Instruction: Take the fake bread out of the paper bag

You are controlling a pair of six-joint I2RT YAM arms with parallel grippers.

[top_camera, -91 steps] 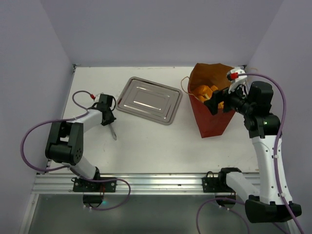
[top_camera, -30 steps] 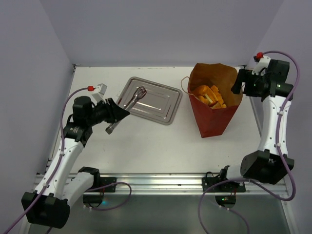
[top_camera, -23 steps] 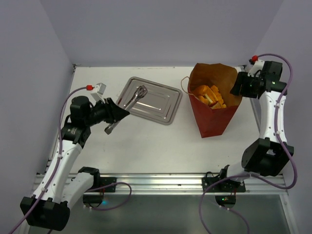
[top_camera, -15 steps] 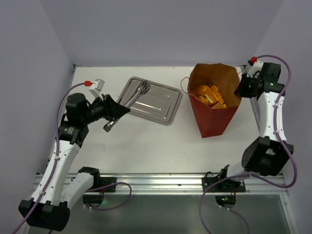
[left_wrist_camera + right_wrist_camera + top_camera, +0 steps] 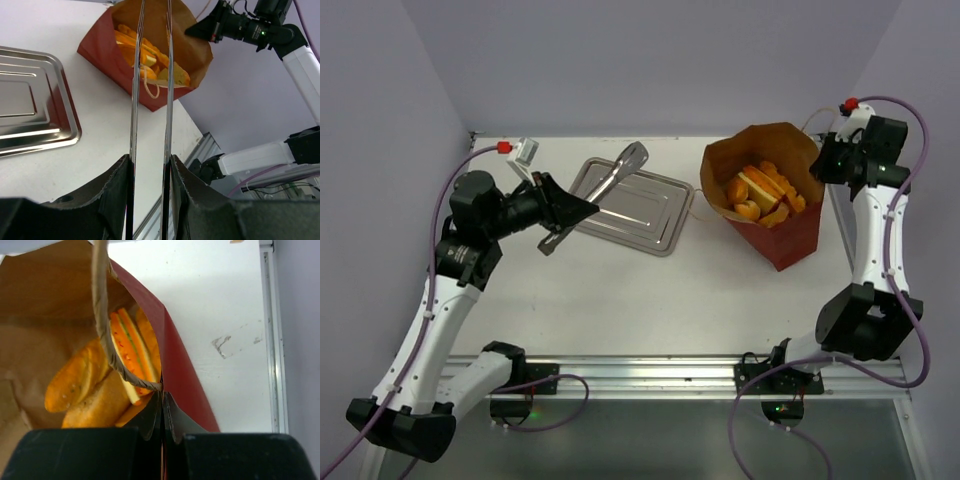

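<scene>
The dark-red paper bag [image 5: 790, 240] stands tilted at the far right, its tan mouth turned up and to the left. Several glossy orange fake breads [image 5: 760, 195] lie inside it. My right gripper [image 5: 820, 165] is shut on the bag's rim [image 5: 180, 365], right beside a twine handle [image 5: 102, 330], with the bread [image 5: 90, 385] just below. My left gripper [image 5: 582, 208] is partly open around metal tongs [image 5: 615, 175] held above the steel tray. In the left wrist view the tongs [image 5: 134, 100] point at the bag [image 5: 107, 47] with their two arms apart and nothing between them.
A flat steel tray [image 5: 655, 215] lies at the back middle of the white table, left of the bag. Lilac walls close in the left, back and right sides. The aluminium base rail [image 5: 640, 375] runs along the near edge.
My right gripper has shut on the bag's rim and drawn it to the right, tipping the bag. My left arm has swung the tongs farther over the tray toward the bag.
</scene>
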